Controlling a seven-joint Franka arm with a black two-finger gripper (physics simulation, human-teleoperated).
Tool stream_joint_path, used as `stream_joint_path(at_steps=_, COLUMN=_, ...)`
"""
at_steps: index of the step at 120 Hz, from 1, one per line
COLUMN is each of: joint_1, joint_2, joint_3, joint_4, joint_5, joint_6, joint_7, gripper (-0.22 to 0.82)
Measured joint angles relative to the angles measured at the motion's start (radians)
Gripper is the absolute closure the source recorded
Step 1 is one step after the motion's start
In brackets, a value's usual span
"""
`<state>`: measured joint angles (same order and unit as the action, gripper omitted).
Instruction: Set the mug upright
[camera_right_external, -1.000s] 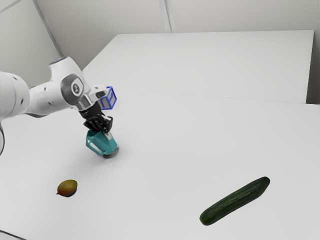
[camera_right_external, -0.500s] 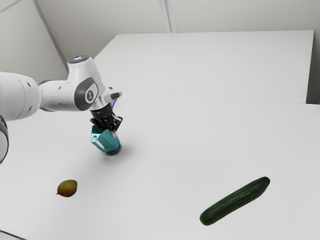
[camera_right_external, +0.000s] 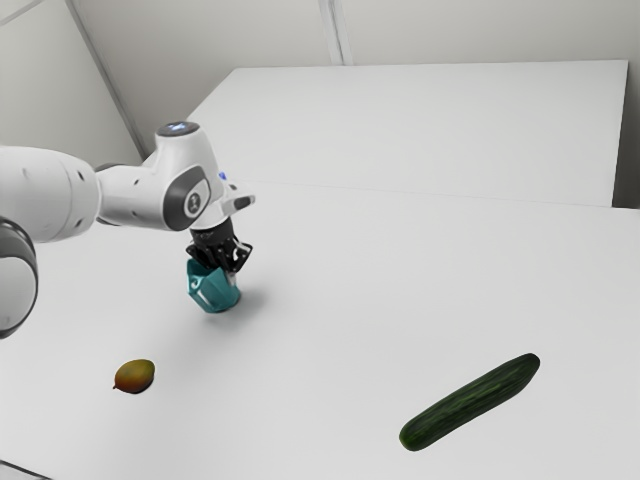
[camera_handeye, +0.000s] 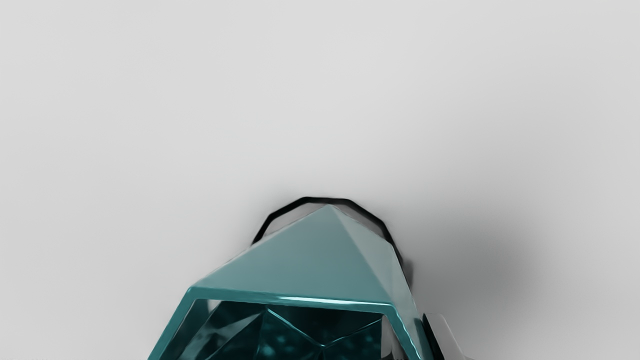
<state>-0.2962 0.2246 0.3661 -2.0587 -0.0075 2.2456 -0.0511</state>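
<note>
The teal mug (camera_right_external: 212, 289) is nearly upright under the gripper (camera_right_external: 225, 268), leaning a little, its mouth toward the exterior view's left. The gripper is shut on the mug's side wall. In the wrist view the mug (camera_handeye: 305, 255) shows its open mouth and faceted side, with the dark rim of its base beyond. There the gripper (camera_handeye: 417, 342) has one finger against the outside of the wall; the other is mostly hidden at the inner side. Whether the base rests fully on the table cannot be told.
A mango (camera_right_external: 135, 376) lies on the white table (camera_right_external: 330, 300), nearer the exterior view's bottom edge than the mug. A dark green cucumber (camera_right_external: 470, 401) lies at the exterior view's lower right. A bit of a blue object (camera_right_external: 222, 176) peeks out behind the hand.
My hand has moved toward the exterior view's right with the mug and turned it from a strong tilt to nearly upright. The arm now covers most of the blue object.
</note>
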Motion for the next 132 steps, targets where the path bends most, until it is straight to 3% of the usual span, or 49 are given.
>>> stream_joint_path(at_steps=26, joint_1=-0.005, joint_2=0.003, joint_3=0.0, joint_4=0.019, joint_5=-0.006, joint_6=-0.002, joint_7=-0.007, gripper=0.34)
stream_joint_path(at_steps=47, joint_1=-0.012, joint_2=-0.01, joint_3=0.002, joint_4=0.034, joint_5=-0.005, joint_6=-0.009, joint_7=-0.009, gripper=0.15)
stream_joint_path(at_steps=76, joint_1=-0.012, joint_2=-0.091, joint_3=0.006, joint_4=0.083, joint_5=0.024, joint_6=-0.067, joint_7=0.0, gripper=0.05)
stream_joint_path(at_steps=132, joint_1=0.022, joint_2=-0.177, joint_3=0.015, joint_4=0.402, joint_5=0.077, joint_6=-0.395, joint_7=0.1, gripper=0.01)
